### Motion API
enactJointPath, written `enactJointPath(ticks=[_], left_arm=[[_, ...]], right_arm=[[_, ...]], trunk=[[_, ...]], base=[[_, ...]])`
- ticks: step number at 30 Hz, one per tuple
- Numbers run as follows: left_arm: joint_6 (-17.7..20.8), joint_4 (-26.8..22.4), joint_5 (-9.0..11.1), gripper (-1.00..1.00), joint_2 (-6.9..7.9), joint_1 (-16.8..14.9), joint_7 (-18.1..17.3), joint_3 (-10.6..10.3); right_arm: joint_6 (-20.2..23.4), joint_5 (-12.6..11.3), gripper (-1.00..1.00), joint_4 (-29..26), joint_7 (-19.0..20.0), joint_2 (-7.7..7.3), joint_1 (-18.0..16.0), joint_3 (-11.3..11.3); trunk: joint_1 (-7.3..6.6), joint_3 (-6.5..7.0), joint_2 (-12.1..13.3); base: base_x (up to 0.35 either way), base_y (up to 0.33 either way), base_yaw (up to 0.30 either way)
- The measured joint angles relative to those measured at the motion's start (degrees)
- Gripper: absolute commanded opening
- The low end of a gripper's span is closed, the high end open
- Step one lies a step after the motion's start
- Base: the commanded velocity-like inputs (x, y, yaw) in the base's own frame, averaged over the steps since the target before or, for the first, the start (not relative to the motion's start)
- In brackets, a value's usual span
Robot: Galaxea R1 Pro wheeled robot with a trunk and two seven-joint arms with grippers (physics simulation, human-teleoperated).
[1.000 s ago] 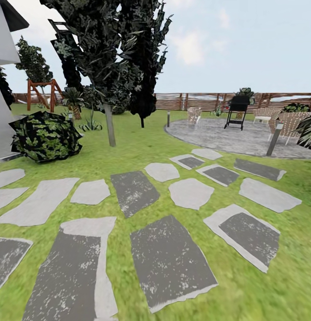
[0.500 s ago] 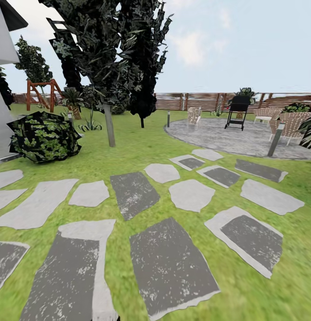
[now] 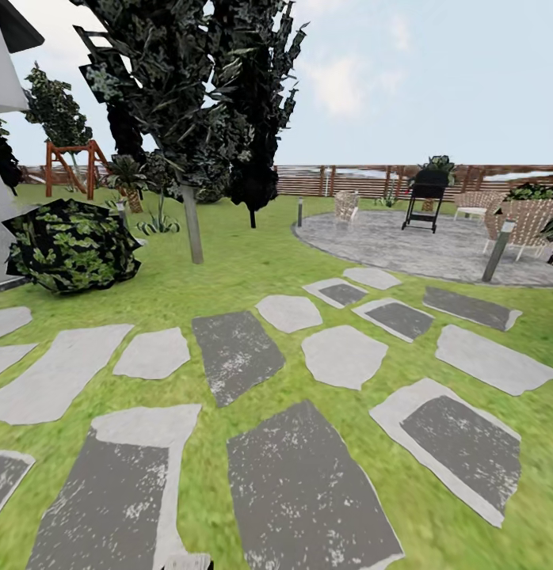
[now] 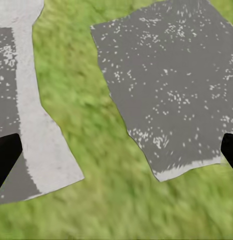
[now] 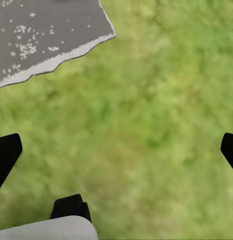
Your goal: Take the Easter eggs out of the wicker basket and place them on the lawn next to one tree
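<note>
Grey stepping stones (image 3: 235, 352) cross the lawn (image 3: 253, 269); both tools spread wide, empty, no writing legible.

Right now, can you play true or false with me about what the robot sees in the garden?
1. Grey stepping stones lie in the lawn ahead. True.
2. A black grill stands on the round paved patio. True.
3. A basket of yellow eggs sits on the nearest stone. False: no basket or eggs are in sight.
4. The left gripper holds an egg. False: its dark fingers sit wide apart over grass and stone, with nothing between them.
5. A red wooden swing frame stands far off on the left. True.
</note>
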Motion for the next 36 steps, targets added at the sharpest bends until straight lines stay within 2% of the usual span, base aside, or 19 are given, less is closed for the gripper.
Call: enactJointPath(ticks=[36], left_arm=[[0.0,0.0,0.0,1.0,-0.01,0.0,0.0,0.0]], right_arm=[[0.0,0.0,1.0,0.0,0.0,0.0,0.0,0.0]], trunk=[[0.0,0.0,0.0]], base=[[0.321,0.0,0.0]])
